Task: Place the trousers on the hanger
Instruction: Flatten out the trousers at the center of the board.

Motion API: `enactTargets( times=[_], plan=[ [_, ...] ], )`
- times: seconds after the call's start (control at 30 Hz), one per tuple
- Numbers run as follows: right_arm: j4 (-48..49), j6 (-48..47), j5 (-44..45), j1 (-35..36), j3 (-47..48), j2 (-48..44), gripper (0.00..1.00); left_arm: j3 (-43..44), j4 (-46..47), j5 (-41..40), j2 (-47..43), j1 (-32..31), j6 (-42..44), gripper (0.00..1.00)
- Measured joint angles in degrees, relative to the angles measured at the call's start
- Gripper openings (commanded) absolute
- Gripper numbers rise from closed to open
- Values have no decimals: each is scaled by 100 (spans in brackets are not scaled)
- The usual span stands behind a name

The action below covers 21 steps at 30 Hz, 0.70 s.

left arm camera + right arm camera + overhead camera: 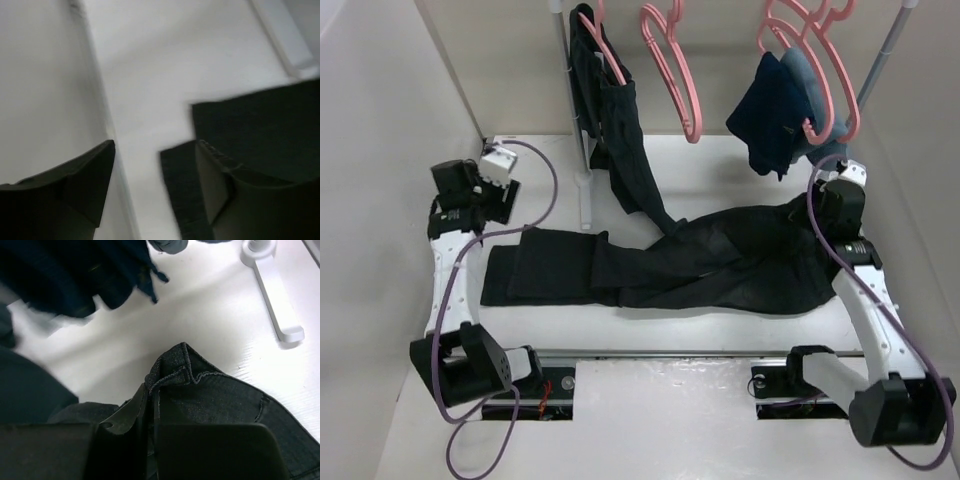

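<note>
The right claw [150, 410] is pinched shut on a thin waistband fold of the black trousers [720, 265]; the left claw [154, 150] gapes empty above their leg hems. On lifting towards the empty pink hanger [675, 80] up beyond it, so slight a bite could let the long cloth slip free.

Matt black cloth trousers [720, 265]; glossy pink plastic hanger [692, 128]

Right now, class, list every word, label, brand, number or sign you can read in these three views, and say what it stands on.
No text can be read in any view.
The long black fabric trousers: no label or tag shows, only plain stitching.
The thin pink plastic hangers: no marking visible.
Left wrist view: blurred, nothing legible.
</note>
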Motion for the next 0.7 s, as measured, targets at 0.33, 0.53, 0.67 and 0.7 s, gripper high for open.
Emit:
enactTargets(
  times=[0.33, 0.53, 0.67, 0.7],
  plan=[
    [33, -538, -577, 0, -605, -1440, 0, -55, 232, -37, 2194, -787, -1163, 87],
    [66, -741, -483, -7, -586, -2271, 0, 592, 485, -623, 3383, -1049, -1419, 88],
    [17, -796, -400, -7, -481, -2236, 0, 603, 302, -754, 3648, -1211, -1416, 80],
    [15, -798, -396, -7, -476, -2208, 0, 603, 232, -769, 3670, -1228, -1416, 79]
  ],
)
